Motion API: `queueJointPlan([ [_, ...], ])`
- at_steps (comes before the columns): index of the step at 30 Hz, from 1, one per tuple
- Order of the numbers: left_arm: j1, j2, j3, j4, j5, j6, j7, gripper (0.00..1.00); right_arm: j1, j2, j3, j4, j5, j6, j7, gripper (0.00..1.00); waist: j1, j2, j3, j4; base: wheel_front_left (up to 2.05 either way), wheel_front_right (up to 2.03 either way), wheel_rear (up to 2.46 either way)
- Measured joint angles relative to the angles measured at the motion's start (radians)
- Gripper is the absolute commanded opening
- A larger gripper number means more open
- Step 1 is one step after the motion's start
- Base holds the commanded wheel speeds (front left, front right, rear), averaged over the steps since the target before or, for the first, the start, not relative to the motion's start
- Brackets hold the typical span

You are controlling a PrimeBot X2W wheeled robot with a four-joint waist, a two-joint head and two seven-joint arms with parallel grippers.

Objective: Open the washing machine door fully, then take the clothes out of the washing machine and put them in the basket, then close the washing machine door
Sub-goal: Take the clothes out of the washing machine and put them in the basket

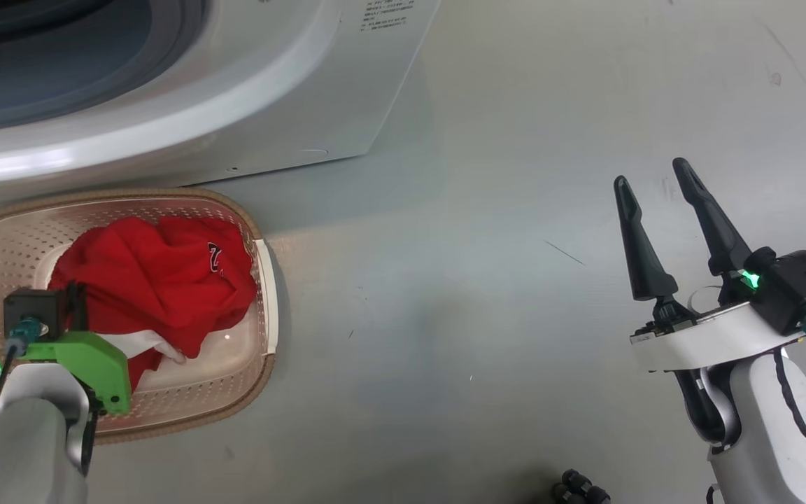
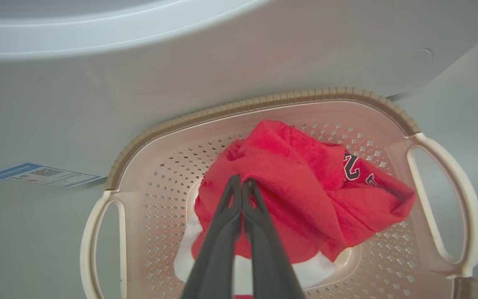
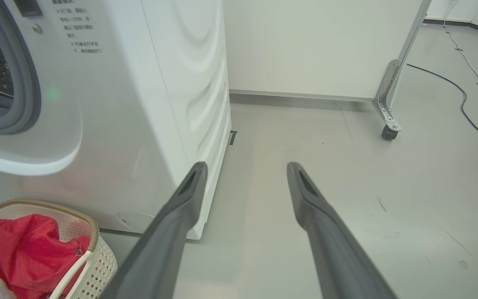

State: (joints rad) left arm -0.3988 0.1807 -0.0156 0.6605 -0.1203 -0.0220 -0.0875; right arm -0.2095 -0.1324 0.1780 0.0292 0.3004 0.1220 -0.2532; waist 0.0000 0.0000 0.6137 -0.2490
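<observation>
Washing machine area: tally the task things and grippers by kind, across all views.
Washing machine: 1
Basket: 1
Red garment: 1, lying in the basket
Grippers: 2, left gripper and right gripper
Total: 5

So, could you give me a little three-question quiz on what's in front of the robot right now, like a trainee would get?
1. True or false: the red garment lies inside the basket.
2. Pick one: the right gripper is A) shut on the garment, B) open and empty, C) shut and empty.
3. Fill the gap: the basket stands right in front of the ______.

Key
1. True.
2. B: its two dark fingers stand apart over bare floor.
3. The washing machine.
</observation>
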Motion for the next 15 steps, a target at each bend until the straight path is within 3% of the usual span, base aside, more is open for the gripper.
queueJointPlan([
  [15,-0.110,-0.017,0.024,0.138,-0.011,0.057,0.005,0.00,-0.043,-0.032,-0.036,-0.025,-0.003,0.000,0.000,1.00,0.0000,0.0000,0.096,0.019,0.00,0.00,0.00],
])
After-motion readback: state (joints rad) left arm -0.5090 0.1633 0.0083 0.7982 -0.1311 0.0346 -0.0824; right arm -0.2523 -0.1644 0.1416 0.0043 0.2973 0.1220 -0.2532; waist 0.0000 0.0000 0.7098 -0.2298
